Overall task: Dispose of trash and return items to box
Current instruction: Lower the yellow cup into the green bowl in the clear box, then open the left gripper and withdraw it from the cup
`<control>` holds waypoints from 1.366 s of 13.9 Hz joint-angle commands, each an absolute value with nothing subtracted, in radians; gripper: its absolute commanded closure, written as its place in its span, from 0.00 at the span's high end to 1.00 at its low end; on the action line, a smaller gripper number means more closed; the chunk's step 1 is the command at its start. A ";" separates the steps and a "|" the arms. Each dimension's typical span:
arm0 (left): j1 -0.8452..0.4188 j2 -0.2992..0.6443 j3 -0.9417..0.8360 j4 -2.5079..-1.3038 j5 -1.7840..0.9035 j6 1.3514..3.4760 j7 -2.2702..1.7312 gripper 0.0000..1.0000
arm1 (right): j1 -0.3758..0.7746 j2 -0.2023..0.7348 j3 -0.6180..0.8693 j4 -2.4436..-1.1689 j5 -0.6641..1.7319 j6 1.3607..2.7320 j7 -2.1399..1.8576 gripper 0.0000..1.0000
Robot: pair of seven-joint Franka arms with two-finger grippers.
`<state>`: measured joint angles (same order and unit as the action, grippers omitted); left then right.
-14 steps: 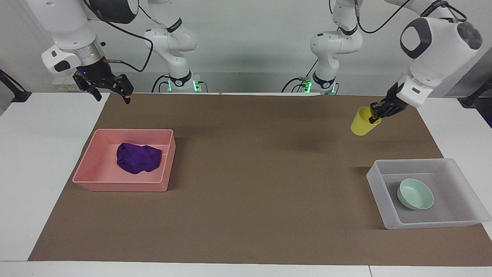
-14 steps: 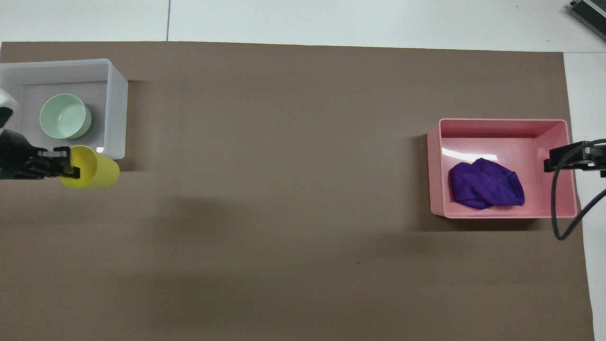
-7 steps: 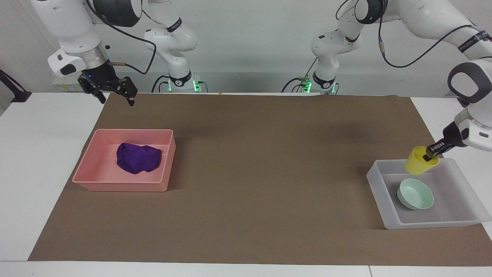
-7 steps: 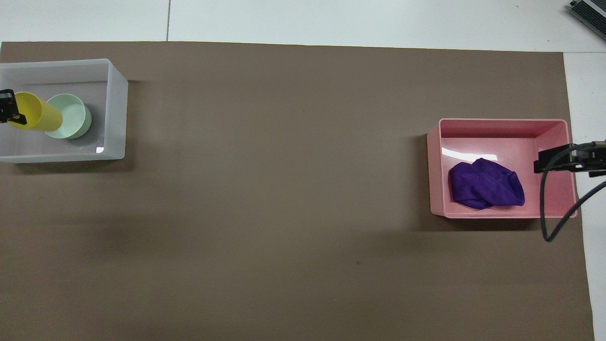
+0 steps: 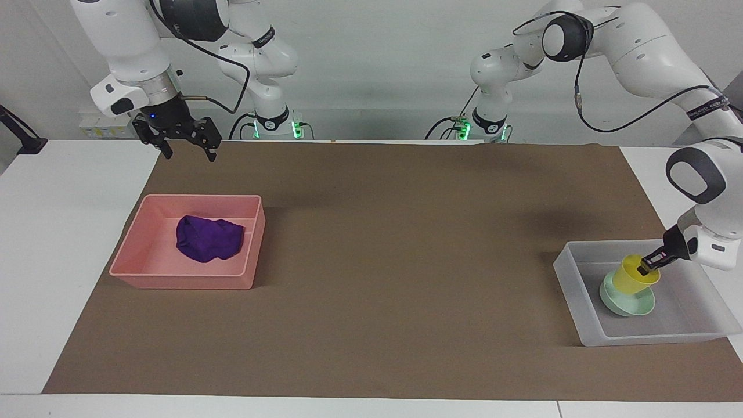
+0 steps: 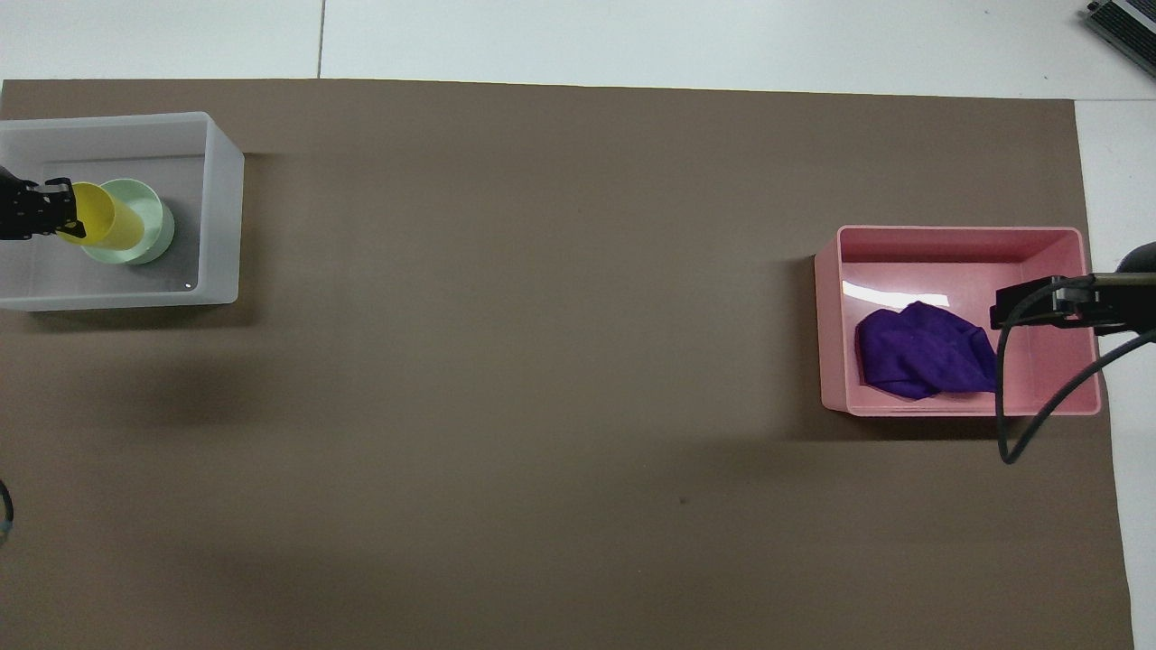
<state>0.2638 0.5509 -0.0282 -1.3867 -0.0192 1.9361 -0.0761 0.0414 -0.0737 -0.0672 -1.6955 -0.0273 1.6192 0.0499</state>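
The yellow cup point(image 5: 631, 278) stands tilted with its base in the mint-green bowl point(image 5: 622, 305), inside the translucent box point(image 5: 638, 338) at the left arm's end of the table. My left gripper point(image 5: 645, 270) is shut on the cup's rim. In the overhead view the left gripper point(image 6: 60, 206) holds the cup point(image 6: 107, 227) over the bowl point(image 6: 152, 246) in the box point(image 6: 224, 217). The purple rag point(image 5: 209, 238) lies in the pink bin point(image 5: 186, 282); the overhead view also shows the rag point(image 6: 921, 354). My right gripper point(image 5: 190, 152) is open and empty, raised near the robots' edge.
The pink bin point(image 6: 957, 233) sits at the right arm's end of the brown mat point(image 5: 406, 261). In the overhead view the right gripper point(image 6: 1004, 311) and its dangling cable overlap the bin's end.
The left gripper carried the yellow cup from over the mat to over the box and lowered it into the bowl. The right gripper drifted a little toward the table's middle.
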 commanded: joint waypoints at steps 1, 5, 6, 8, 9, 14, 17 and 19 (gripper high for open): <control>0.278 0.581 -0.041 -1.365 0.008 1.940 -0.078 0.00 | 0.035 -0.098 -0.066 -1.726 -0.031 1.641 0.054 1.00; 0.270 0.588 -0.041 -1.365 0.008 1.956 -0.077 1.00 | 0.035 -0.098 -0.066 -1.723 -0.031 1.641 0.052 1.00; 0.270 0.581 -0.041 -1.364 0.008 1.957 -0.077 1.00 | 0.035 -0.098 -0.066 -1.723 -0.031 1.641 0.052 1.00; 0.273 0.562 -0.040 -1.355 0.011 1.942 -0.077 1.00 | 0.031 -0.098 -0.066 -1.723 -0.031 1.641 0.051 1.00; 0.273 0.537 -0.040 -1.355 0.011 1.941 -0.078 1.00 | 0.031 -0.098 -0.066 -1.723 -0.031 1.641 0.051 1.00; 0.247 0.372 -0.049 -1.356 0.015 1.768 -0.051 1.00 | 0.031 -0.098 -0.066 -1.724 -0.031 1.641 0.052 1.00; 0.157 0.276 -0.049 -1.356 0.014 1.603 -0.061 1.00 | 0.028 -0.097 -0.066 -1.721 -0.031 1.641 0.048 1.00; 0.111 0.238 -0.052 -1.359 0.014 1.496 -0.070 1.00 | 0.028 -0.089 -0.066 -1.688 -0.031 1.632 0.051 1.00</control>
